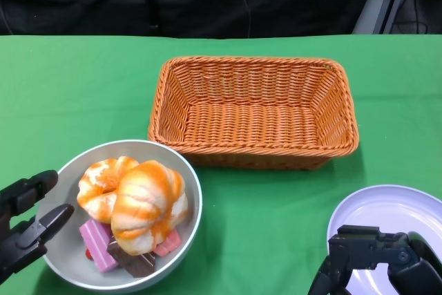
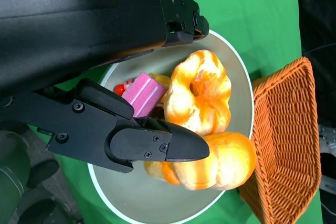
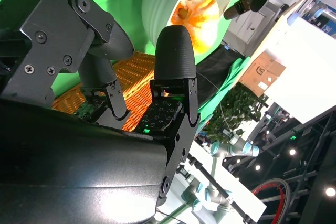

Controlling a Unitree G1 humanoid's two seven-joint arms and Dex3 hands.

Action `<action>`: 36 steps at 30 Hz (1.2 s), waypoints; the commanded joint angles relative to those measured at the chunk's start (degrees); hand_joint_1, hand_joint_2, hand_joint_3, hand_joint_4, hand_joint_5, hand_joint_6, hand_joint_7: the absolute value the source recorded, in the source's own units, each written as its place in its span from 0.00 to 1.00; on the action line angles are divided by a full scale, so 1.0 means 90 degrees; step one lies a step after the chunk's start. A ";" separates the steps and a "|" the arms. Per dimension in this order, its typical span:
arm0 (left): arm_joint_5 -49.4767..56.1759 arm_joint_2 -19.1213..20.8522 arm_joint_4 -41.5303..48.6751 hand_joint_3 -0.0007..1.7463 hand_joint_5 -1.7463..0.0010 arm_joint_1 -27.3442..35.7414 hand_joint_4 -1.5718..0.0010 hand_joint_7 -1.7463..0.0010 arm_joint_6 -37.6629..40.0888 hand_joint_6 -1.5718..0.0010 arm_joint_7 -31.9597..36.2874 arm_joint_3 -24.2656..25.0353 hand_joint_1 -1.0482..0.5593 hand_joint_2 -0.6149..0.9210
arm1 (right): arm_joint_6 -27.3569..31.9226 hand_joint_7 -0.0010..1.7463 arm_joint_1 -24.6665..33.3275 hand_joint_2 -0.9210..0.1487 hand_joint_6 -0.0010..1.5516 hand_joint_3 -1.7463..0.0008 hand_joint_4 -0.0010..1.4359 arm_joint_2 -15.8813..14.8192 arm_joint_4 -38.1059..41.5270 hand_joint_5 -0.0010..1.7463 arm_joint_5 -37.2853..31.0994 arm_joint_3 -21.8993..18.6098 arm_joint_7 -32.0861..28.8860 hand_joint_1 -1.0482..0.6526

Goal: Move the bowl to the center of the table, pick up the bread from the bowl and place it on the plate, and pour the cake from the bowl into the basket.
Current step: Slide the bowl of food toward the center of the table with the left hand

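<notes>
The bowl [image 1: 186, 191] of bread [image 1: 148, 205] sits at seven o'clock, the left hand [image 1: 27, 229] spread beside its rim, holding nothing. The head view reveals pink cake [image 2: 143, 93]. The right hand [image 1: 376, 257], nearly closed, hovers over the plate [image 1: 387, 208].

Head view: looked down from above onto the green bench [image 1: 262, 240], taking in bowl [image 1: 188, 183], basket [image 1: 254, 112] and plate [image 1: 387, 212]. Left wrist view: sat close behind the left robot hand [image 2: 157, 145], facing the bowl [image 2: 157, 203] and basket [image 2: 286, 145]. Right wrist view: sat close behind the right robot hand [image 3: 152, 93], tilted, sharing bowl [image 3: 163, 3] and basket [image 3: 131, 77].
</notes>
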 commanded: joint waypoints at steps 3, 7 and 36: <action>-0.0126 0.0067 -0.0307 0.17 0.99 0.0120 0.98 1.00 0.0105 0.95 -0.0066 -0.0188 0.21 1.00 | -0.0021 0.70 0.0021 0.69 0.59 0.13 0.62 -0.0038 -0.0083 0.88 0.0079 -0.0009 -0.0011 0.66; -0.0192 0.0065 -0.0284 0.17 0.99 0.0112 0.99 1.00 0.0069 0.95 -0.0110 -0.0322 0.20 1.00 | -0.0035 0.69 -0.0009 0.67 0.58 0.16 0.61 -0.0047 -0.0049 0.89 0.0036 -0.0011 -0.0016 0.65; -0.0708 -0.0479 -0.1162 0.17 1.00 -0.0371 1.00 1.00 0.1450 0.99 0.0520 -0.0929 0.25 1.00 | 0.0149 0.69 0.0070 0.67 0.59 0.16 0.60 -0.0019 -0.0372 0.91 0.0151 0.0019 0.0038 0.67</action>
